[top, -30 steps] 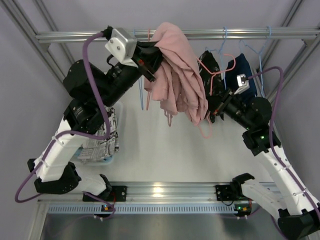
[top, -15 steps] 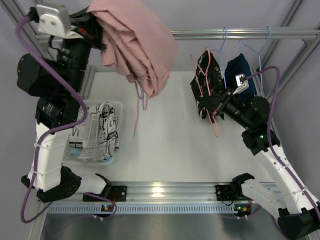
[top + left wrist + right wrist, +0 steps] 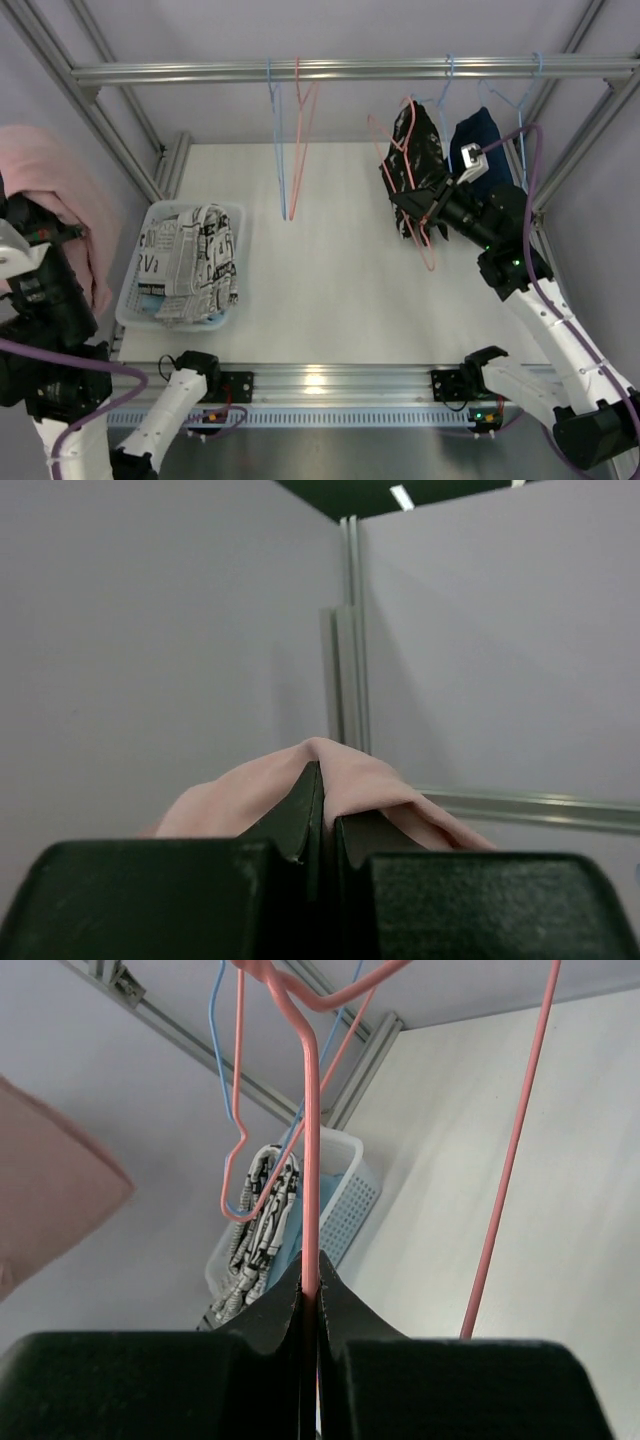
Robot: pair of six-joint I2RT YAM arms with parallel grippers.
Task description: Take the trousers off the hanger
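Observation:
The dusty pink trousers (image 3: 62, 205) hang off the hanger at the far left, outside the frame post, with my left gripper (image 3: 325, 778) shut on a fold of them (image 3: 385, 780). The newsprint-pattern trousers (image 3: 195, 262) lie in the white basket (image 3: 128, 296) on top of the light blue trousers (image 3: 150, 301). My right gripper (image 3: 407, 207) is shut on the wire of a bare pink hanger (image 3: 311, 1140) that tilts off the rail. From the right wrist, the pink trousers (image 3: 45, 1195) show at the left.
A bare blue hanger (image 3: 273, 140) and a bare pink hanger (image 3: 300, 140) hang from the rail (image 3: 180, 72). Just behind my right gripper, a dark patterned garment (image 3: 422, 150) and a navy garment (image 3: 482, 135) hang on hangers. Frame posts stand at both sides.
My left arm has swung far left and down, carrying the pink trousers from the rail to beyond the left post. The right gripper keeps its hold on the pink hanger.

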